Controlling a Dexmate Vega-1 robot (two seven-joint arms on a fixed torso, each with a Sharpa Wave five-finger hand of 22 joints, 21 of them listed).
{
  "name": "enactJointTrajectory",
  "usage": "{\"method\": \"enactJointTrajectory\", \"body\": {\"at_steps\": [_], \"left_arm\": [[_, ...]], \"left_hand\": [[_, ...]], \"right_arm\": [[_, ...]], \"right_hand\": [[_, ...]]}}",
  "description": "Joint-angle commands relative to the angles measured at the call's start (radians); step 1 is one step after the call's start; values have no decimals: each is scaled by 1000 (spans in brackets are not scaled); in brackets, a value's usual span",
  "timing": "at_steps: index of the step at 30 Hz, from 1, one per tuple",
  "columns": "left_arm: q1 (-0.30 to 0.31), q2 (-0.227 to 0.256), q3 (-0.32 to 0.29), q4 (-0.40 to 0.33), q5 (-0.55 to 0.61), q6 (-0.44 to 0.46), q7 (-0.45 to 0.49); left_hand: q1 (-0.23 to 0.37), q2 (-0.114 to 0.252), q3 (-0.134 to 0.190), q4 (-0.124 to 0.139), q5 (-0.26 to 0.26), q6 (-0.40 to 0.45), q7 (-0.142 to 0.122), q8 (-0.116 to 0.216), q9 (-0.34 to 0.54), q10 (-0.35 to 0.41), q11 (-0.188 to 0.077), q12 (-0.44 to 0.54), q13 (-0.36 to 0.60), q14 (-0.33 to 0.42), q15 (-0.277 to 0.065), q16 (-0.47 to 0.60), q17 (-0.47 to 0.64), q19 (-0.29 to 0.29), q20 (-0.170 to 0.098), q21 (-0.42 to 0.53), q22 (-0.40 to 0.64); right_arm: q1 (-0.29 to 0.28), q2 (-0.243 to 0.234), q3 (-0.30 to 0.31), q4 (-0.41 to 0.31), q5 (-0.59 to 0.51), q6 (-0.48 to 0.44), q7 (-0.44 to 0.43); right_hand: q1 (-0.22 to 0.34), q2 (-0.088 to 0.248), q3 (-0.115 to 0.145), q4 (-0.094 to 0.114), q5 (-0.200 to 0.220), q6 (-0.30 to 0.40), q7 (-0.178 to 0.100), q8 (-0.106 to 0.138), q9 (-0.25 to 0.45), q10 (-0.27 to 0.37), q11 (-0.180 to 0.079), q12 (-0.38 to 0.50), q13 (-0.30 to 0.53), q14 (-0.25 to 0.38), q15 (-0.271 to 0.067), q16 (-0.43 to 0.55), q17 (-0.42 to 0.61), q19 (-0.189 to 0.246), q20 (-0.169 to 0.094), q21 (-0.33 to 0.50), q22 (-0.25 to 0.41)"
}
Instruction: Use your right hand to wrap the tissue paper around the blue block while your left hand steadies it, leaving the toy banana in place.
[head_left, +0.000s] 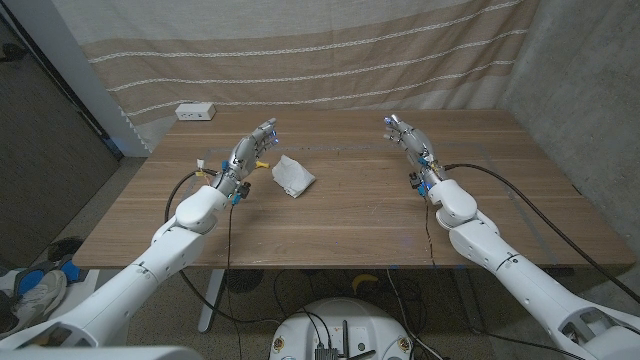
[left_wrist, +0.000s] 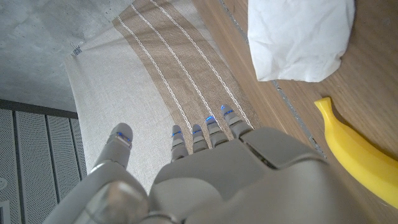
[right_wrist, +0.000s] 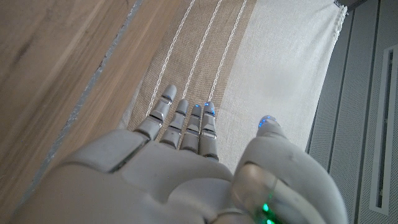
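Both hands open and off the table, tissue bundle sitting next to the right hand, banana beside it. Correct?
Not quite. The white tissue bundle sits next to the left hand, not the right hand, which is far across the table. The head view shows this. The rest holds: both hands are open, and the left wrist view shows the banana beside the tissue.

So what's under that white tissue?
You can't see. The tissue sits bunched up on the table, covering whatever is underneath. No blue block shows. The banana lies beside it.
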Motion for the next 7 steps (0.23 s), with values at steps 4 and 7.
{"method": "enactJointTrajectory", "body": {"at_steps": [4,7], "left_arm": [[-8,6,6,-6,-7,32,-5],[4,11,0,-14,-7,33,5]], "left_hand": [[-11,6,3,-3,2,7,-4,1,0,1,-4,5,2,3,-20,5,3,6,3,2,4],[-11,7,3,-3,2,7,-3,1,0,0,-4,5,2,3,-20,5,3,7,4,2,4]], "right_arm": [[-91,42,100,26,73,129,-70],[-93,54,110,36,65,150,-87]], "right_hand": [[2,3,6,-11,4,15,8,9,2,15,5,8,-2,10,1,0,1,4,4,-2,3],[2,4,8,-15,5,22,14,11,2,22,7,10,-3,14,5,1,1,7,9,-2,3]]}}
